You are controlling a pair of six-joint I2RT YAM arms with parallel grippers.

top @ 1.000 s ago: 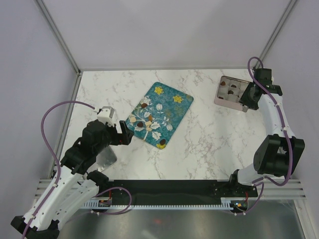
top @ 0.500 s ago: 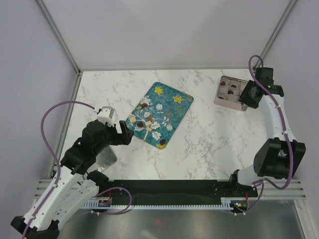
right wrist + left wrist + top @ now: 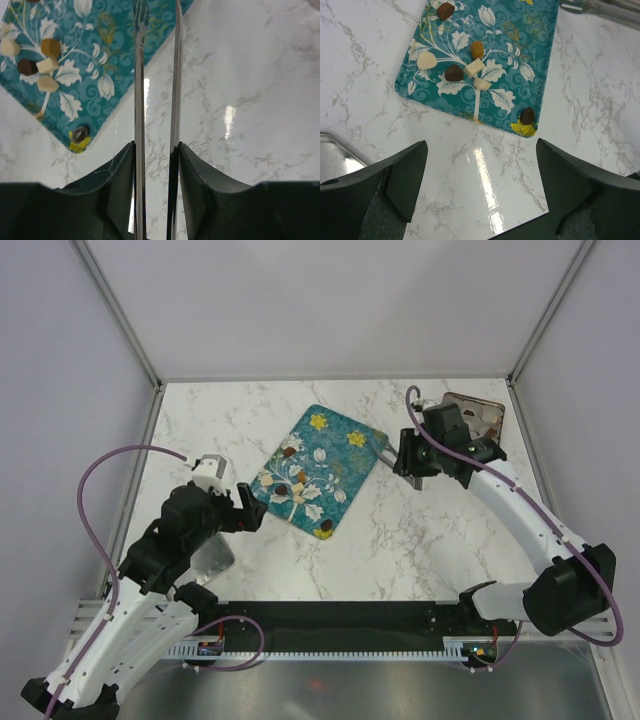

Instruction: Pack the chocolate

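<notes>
The chocolate (image 3: 454,73) lies as several small dark and tan pieces on the teal flowered tray (image 3: 345,455), with one dark piece (image 3: 80,134) at the tray's near corner. My right gripper (image 3: 415,462) (image 3: 156,147) is shut on metal tongs (image 3: 139,75), and it hovers just right of the tray. The tongs' tips reach over the tray's right edge and hold nothing. My left gripper (image 3: 248,508) (image 3: 481,145) stands open and empty over bare marble by the tray's near-left edge.
A metal tin (image 3: 478,412) with compartments sits at the back right, partly hidden behind my right arm. A silver lid (image 3: 212,555) lies by my left arm. Frame posts and walls close in the marble table (image 3: 420,530).
My right arm has swung from over the tin leftward and nearer, bringing the tongs to the tray's right edge. The left arm has not moved.
</notes>
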